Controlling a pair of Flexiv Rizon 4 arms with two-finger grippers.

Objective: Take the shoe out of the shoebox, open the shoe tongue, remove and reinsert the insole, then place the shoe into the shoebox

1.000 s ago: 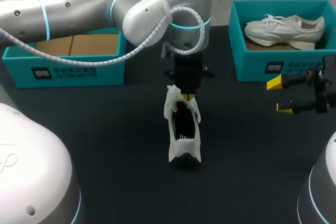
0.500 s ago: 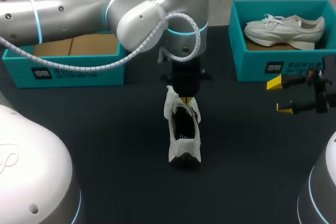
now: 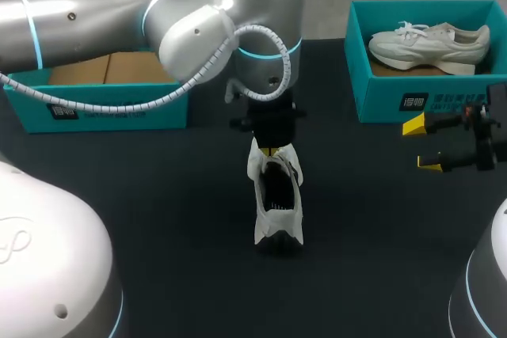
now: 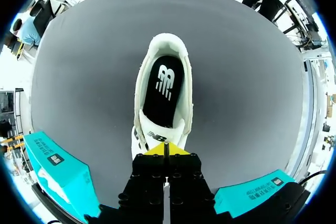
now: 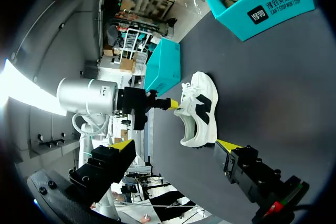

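A white shoe [image 3: 277,205] with dark side panels stands upright mid-table, its opening facing up. The black insole [image 4: 164,90] with a white logo lies inside it. My left gripper [image 3: 274,150] hangs over the shoe's front end, shut on the top edge of the tongue [image 4: 157,136], its yellow tips [image 4: 166,148] pressed together. In the right wrist view the shoe [image 5: 202,108] stands side-on, the left gripper [image 5: 173,104] at its tongue. My right gripper [image 3: 422,145] waits open at the table's right, well clear of the shoe. Its fingers [image 5: 227,145] are spread wide with nothing between them.
At the back right stands a teal shoebox [image 3: 412,100] holding a second white shoe [image 3: 428,41]. A second teal box [image 3: 103,104] with a cardboard-lined inside sits at the back left, partly under my left arm. Dark table surface lies all around the shoe.
My left arm has shifted a little to the left, its gripper still on the tongue. The shoe and the right arm have stayed put.
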